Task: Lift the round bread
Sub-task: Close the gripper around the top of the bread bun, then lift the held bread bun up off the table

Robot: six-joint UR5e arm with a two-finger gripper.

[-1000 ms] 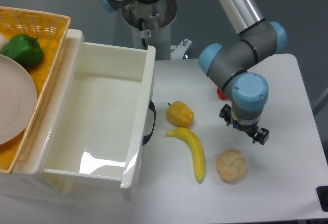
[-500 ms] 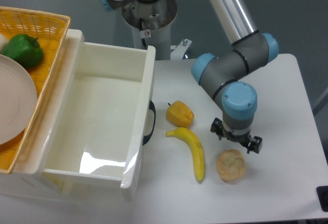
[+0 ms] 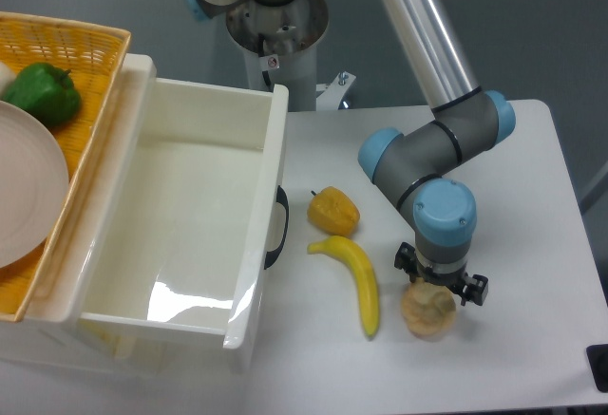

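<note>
Near the front right of the white bench, the round bread lies just right of the banana's lower end, with the gripper directly over it — its fingers are still spread open, not yet pinching the bun. My worry is the grasp itself: the bread looks soft and lumpy, so fingers landing off-centre could squash it or nudge it sideways against the banana — or let it slip out on the lift. The yellow pepper sits clear of the approach.
</note>
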